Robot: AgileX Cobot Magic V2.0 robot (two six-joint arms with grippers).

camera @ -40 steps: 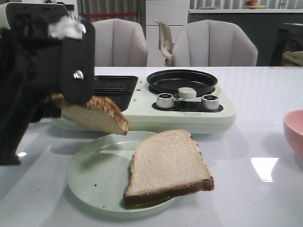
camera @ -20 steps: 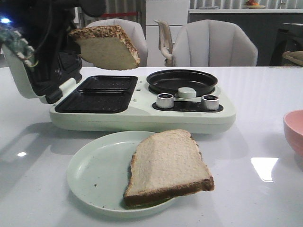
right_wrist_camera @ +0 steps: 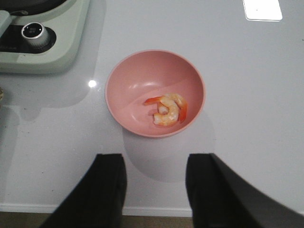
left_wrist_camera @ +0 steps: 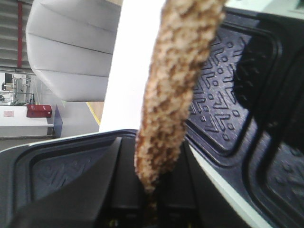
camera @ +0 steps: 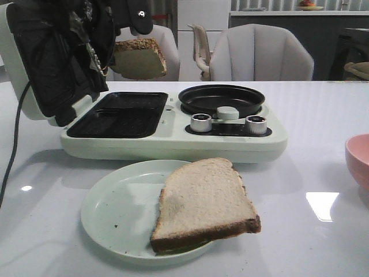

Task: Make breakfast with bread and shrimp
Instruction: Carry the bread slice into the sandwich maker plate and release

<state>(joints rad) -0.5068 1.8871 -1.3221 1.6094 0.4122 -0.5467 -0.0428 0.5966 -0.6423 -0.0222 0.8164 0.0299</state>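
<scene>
Left arm lifts 1 bread slice over the open sandwich maker.

Front: left gripper [camera: 128,30] has risen and moved back since 1 s ago, clamped on bread slice [camera: 138,58] hanging below it above the sandwich maker [camera: 173,130]; second slice [camera: 202,203] stays on plate [camera: 112,210].
Left wrist: mottled brown crust edge-on.
Right wrist: right gripper [right_wrist_camera: 156,183] agape, empty; shrimp [right_wrist_camera: 167,110] in pink bowl [right_wrist_camera: 137,80] just ahead.

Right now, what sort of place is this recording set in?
Probably a dining area or a kitchen mock-up: a white table with a breakfast maker, padded chairs behind it, and a counter at the back.
</scene>
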